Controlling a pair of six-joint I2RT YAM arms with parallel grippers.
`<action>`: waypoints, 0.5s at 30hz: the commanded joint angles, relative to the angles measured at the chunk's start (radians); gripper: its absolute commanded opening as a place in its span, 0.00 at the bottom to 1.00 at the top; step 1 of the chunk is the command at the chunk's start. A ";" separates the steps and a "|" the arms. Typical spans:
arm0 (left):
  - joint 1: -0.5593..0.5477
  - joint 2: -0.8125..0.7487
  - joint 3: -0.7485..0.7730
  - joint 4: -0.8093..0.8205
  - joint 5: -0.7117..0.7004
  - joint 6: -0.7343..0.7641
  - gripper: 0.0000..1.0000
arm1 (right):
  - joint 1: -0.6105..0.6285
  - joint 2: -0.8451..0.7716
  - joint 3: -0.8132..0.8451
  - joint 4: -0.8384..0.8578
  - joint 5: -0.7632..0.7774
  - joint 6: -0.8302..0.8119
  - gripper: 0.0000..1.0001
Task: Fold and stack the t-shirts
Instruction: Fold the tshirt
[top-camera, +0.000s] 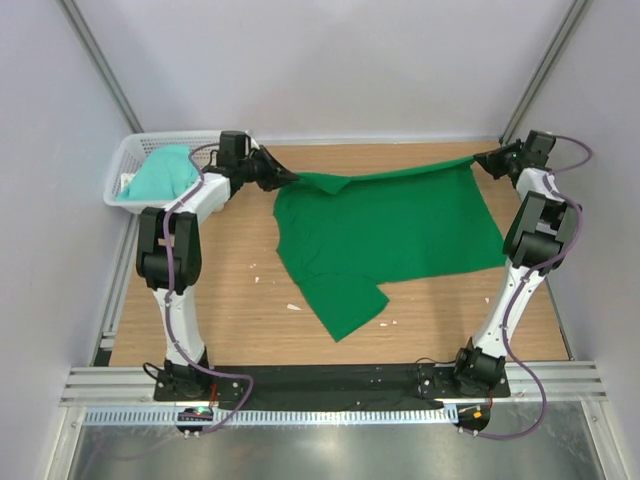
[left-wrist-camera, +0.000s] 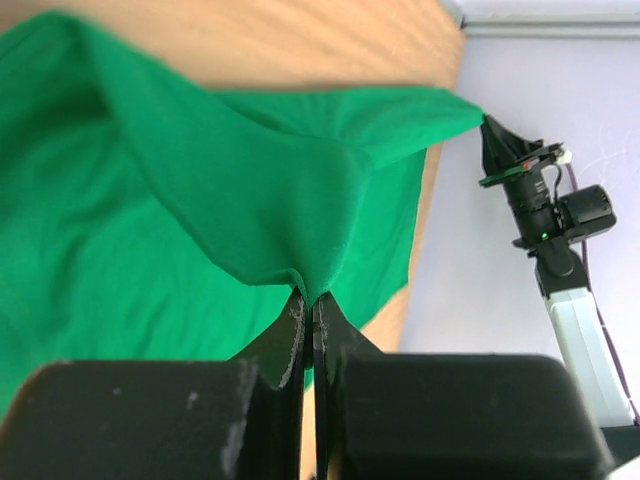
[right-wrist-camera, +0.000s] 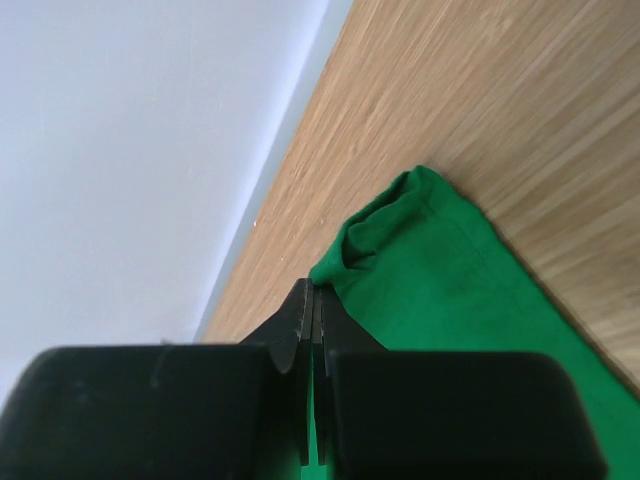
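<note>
Jaws on both arms clamped tight on the green t-shirt (top-camera: 385, 235): L jaws at its far-left corner, R jaws at far-right, far edge held up btwn them, rest lying on the desk (top-camera: 230, 310). Mint t-shirt (top-camera: 160, 175) sits bunched in white basket (top-camera: 170, 137), far left.

Pale specks (top-camera: 293, 307), perhaps paper, dot the wooden table (top-camera: 450, 310), a white basket (top-camera: 117, 175) at its far-left corner.

Emerald t-shirt (top-camera: 390, 235) outspread; mint t-shirt (top-camera: 160, 172) crumpled.
</note>
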 joint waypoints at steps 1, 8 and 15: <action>0.003 -0.112 -0.074 -0.030 0.039 -0.039 0.00 | -0.018 -0.106 0.000 -0.085 -0.019 -0.081 0.01; 0.003 -0.148 -0.140 -0.059 0.034 -0.038 0.00 | -0.026 -0.097 -0.008 -0.206 -0.047 -0.147 0.01; 0.003 -0.136 -0.128 -0.091 0.014 -0.028 0.00 | -0.026 -0.117 -0.058 -0.263 -0.018 -0.210 0.01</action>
